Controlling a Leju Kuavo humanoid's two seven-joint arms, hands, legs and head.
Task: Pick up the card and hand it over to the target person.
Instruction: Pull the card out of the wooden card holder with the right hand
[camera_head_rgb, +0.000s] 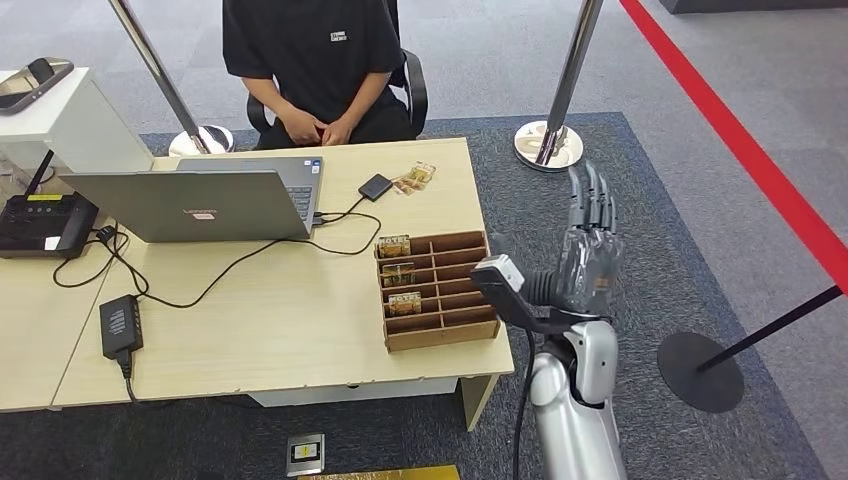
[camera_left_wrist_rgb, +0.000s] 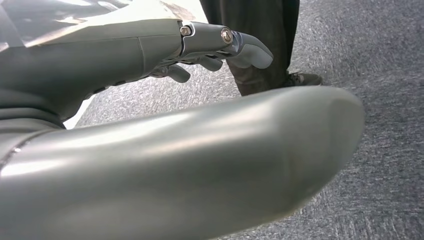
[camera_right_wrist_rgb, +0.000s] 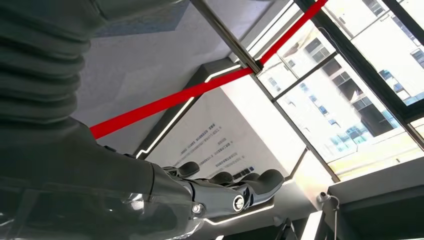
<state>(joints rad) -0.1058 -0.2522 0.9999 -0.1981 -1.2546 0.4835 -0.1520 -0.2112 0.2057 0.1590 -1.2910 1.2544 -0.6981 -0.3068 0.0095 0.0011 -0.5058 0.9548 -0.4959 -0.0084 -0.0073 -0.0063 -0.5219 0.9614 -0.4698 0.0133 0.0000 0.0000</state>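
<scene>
laptop open on desk | cards upright in left slots of wooden organizer, two more cards flat near the seated person | right hand raised beside desk's right edge, fingers straight, holding nothing | left hand empty, fingers loosely extended above carpet

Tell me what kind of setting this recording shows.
Probably a reception or check-in desk in an exhibition hall: a light wooden desk with a grey open laptop, a brown wooden card rack, and chrome queue-barrier posts.
</scene>
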